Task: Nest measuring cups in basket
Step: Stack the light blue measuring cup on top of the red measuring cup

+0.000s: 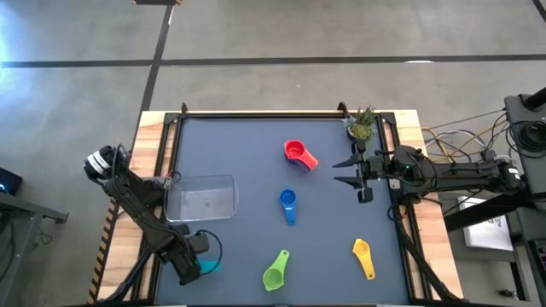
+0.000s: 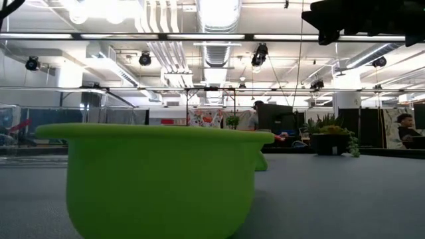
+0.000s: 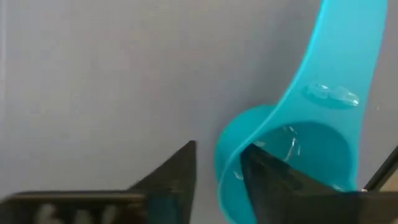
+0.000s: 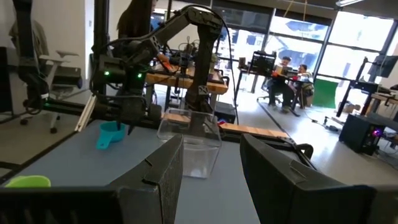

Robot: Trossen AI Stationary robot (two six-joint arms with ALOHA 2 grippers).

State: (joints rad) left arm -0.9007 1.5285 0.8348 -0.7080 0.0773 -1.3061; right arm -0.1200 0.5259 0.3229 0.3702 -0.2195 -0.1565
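The teal cup (image 1: 210, 266) lies on the table near its near-left corner, under my left gripper (image 1: 193, 258), which is open with its fingers astride the bowl's wall (image 3: 227, 165). The clear basket (image 1: 202, 196) stands on the table just beyond it. The red cup (image 1: 299, 155), blue cup (image 1: 288, 205), lime green cup (image 1: 275, 273) and yellow cup (image 1: 363, 256) lie apart on the mat. A purple cup shows partly under the red cup; no orange cup shows. My right gripper (image 1: 348, 170) hovers open at the right side, near the plant. My left gripper comes at the teal cup from above, pointing down. One finger (image 3: 267, 177) stands inside the bowl close to its wall (image 3: 236, 168), and the other finger (image 3: 177, 174) stands outside with a gap. Whether the inner finger touches the wall, I cannot tell. The cup rests on the table.
A small potted plant (image 1: 363, 124) stands at the far right corner, just beyond my right gripper. The lime green cup (image 2: 153, 179) fills the low view. Black rails edge the mat. Open mat lies between the basket and the red and blue cups.
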